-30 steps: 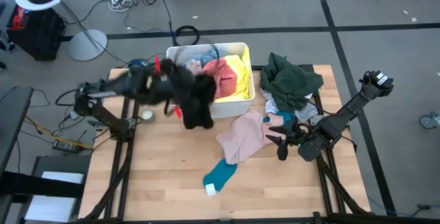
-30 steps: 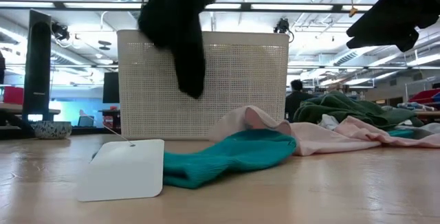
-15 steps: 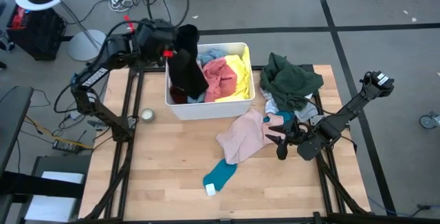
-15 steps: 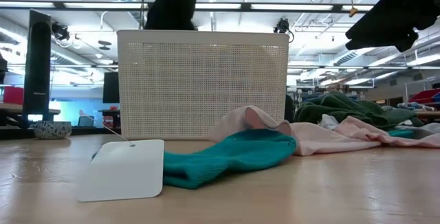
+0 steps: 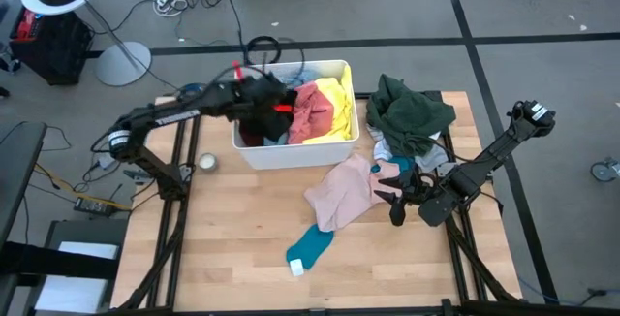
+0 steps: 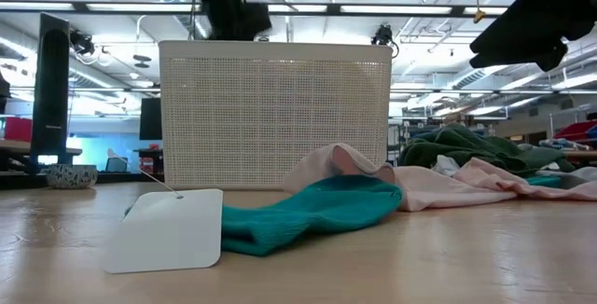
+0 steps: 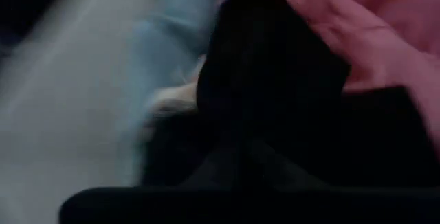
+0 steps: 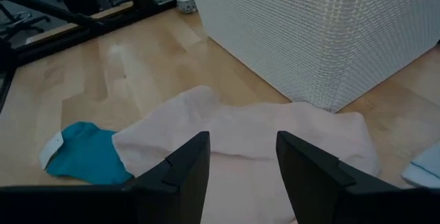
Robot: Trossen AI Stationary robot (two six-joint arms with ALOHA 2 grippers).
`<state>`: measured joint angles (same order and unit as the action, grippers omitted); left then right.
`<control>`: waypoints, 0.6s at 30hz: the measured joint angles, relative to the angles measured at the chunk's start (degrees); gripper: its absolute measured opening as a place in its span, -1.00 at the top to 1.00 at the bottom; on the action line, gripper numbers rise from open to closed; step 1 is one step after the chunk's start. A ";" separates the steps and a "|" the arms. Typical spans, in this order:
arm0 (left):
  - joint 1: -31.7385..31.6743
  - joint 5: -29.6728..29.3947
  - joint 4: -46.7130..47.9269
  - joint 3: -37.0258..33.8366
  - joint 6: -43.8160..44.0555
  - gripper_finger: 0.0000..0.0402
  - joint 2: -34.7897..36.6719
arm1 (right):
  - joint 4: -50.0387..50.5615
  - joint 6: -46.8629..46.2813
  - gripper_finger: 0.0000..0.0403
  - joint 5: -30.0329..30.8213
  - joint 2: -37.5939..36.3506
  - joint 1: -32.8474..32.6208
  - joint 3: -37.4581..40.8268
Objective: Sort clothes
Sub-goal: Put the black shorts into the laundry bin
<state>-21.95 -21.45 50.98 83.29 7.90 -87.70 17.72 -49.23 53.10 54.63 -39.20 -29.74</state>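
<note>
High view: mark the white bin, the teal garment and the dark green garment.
white bin (image 5: 291, 153): high view, on its near outer wall.
teal garment (image 5: 312, 244): high view, middle of the cloth.
dark green garment (image 5: 412, 112): high view, centre of the heap by the table's right edge.

Garments (image 5: 315, 110) in bin (image 5: 291, 152)

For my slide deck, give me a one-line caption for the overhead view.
Left gripper lowers a black garment into the white bin; right gripper waits, open, over the pink garment.
</note>
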 joint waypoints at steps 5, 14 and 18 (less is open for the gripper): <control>-2.17 9.05 -13.90 -13.19 2.22 0.69 0.03 | -0.02 -0.02 0.15 -0.23 0.00 0.00 0.00; -5.07 10.18 -17.03 -20.09 6.25 0.41 0.25 | -0.04 -0.07 0.18 -0.28 0.00 0.00 0.00; -5.02 11.92 -13.17 -15.76 6.37 0.41 0.02 | -0.07 -0.09 0.19 -0.30 0.00 0.00 0.00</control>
<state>-26.96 -9.54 37.81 67.53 14.27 -87.68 17.65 -49.32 52.80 54.63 -39.20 -29.74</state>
